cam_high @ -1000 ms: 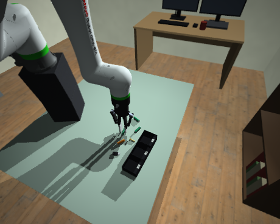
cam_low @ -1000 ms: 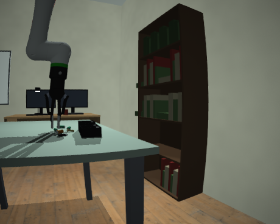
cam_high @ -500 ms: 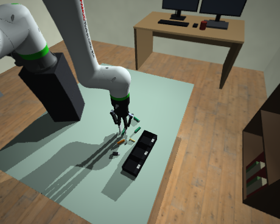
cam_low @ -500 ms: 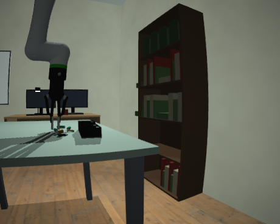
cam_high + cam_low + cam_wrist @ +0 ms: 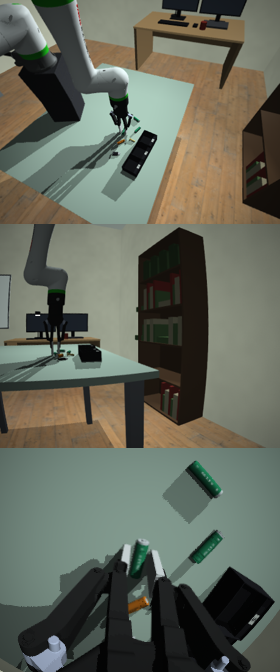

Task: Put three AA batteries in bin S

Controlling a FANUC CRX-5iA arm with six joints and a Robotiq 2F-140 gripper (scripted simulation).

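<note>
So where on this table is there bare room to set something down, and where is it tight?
Open room: the far corner toward the desk, and the near-left stretch between the pedestal and the table's front edge. Crowded: the strip between the gripper and the bin row, where AA batteries and small parts lie scattered.
</note>
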